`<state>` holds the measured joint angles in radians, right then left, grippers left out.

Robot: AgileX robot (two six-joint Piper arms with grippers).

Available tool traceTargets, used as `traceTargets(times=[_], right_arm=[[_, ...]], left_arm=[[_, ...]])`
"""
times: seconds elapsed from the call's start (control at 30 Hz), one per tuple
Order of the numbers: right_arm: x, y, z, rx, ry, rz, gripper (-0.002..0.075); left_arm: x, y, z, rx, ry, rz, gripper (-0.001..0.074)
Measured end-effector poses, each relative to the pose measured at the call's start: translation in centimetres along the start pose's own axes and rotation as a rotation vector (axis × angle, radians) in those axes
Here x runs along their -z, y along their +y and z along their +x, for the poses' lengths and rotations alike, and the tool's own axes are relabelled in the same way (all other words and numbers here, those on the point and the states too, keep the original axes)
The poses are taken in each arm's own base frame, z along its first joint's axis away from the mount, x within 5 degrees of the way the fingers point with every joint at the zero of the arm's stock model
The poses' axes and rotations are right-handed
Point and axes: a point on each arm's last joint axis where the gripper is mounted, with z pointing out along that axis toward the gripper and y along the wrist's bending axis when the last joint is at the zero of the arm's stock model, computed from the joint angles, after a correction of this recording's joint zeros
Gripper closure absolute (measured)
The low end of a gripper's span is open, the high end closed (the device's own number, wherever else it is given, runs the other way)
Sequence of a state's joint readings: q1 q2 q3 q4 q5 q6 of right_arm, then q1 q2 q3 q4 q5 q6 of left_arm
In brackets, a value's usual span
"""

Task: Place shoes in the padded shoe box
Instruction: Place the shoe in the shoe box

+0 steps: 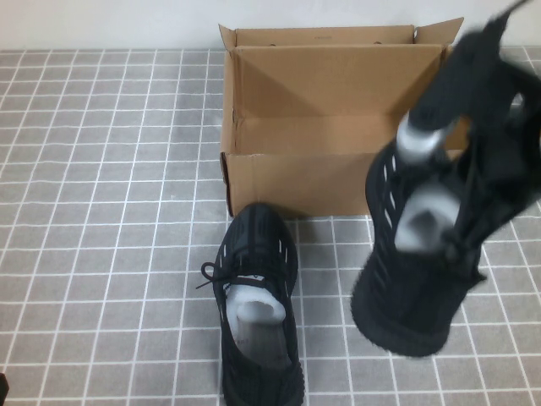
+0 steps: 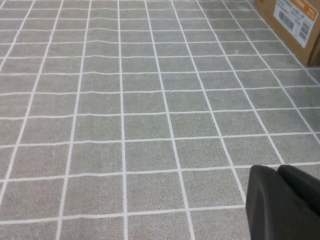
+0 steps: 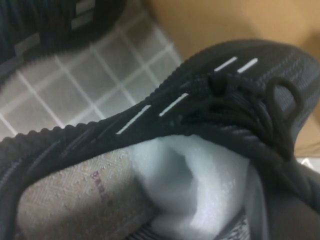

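One sneaker (image 1: 258,317) lies flat on the tiled tabletop (image 1: 101,254) nearest the camera, toe toward the padded shoe box (image 1: 330,127), likely awaiting its turn. At right, the other sneaker (image 1: 423,254) hangs in mid-air, carried by the right end effector (image 1: 486,110), which grasps it w/ toe up, apparently for a drop into the open-topped box just behind. Left end effector (image 2: 282,200) sits low over bare tiles, well apart, jaws pressed together on nothing; probably parked.
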<state>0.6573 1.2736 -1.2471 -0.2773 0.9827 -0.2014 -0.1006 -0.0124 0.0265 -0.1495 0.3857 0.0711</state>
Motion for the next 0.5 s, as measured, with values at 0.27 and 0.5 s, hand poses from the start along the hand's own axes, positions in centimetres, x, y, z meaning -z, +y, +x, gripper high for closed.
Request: traceTargets(times=[0.27, 0.5], right_arm=[[4.6, -1.6, -3.0, -0.138, -0.118, -0.01, 0.073], [3.4, -2.2, -5.3, -0.249, -0.113, -0.004, 0.073]], left_arm=[[0.0, 0.0, 0.0, 0.0, 0.0, 0.0, 0.0738], [0.0, 0.0, 0.0, 0.0, 0.0, 0.0, 0.0738]])
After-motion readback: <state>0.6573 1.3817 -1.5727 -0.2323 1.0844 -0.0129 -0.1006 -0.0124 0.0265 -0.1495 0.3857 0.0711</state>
